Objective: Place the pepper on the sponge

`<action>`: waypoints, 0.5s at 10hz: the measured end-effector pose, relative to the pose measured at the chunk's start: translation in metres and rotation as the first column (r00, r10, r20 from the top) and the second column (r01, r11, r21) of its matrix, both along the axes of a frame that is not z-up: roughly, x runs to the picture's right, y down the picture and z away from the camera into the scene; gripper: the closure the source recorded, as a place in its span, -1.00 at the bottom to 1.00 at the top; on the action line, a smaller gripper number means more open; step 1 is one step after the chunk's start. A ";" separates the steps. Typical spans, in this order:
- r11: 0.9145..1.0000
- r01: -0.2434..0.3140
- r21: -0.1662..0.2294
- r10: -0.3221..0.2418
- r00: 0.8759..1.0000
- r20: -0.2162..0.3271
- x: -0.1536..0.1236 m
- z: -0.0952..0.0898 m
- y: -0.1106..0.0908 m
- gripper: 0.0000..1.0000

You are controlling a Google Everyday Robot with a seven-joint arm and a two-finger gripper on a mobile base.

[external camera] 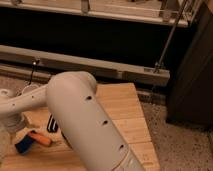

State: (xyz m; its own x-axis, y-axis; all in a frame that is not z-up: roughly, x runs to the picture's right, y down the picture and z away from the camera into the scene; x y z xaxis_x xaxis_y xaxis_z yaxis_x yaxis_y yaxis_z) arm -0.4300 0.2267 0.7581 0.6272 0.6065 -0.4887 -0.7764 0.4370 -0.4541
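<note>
Your gripper (5, 141) sits at the table's (125, 107) left edge beside the blue sponge (23, 145), its grip impossible to tell, while the orange pepper (40, 138) lies against or partly on that sponge; it's probably light, smooth and slippery, so any grasp belongs across its middle.

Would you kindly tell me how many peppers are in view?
1: the pepper lies by the sponge, near the gripper at the picture's left edge; the arm may hide others.
</note>
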 end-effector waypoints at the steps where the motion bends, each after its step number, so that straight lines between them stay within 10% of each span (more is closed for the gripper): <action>1: 1.000 -0.005 0.020 0.004 1.000 0.005 0.006 -0.002 -0.004 -0.60; 5: 0.997 -0.010 0.080 0.009 1.000 0.013 0.032 -0.012 -0.015 -0.60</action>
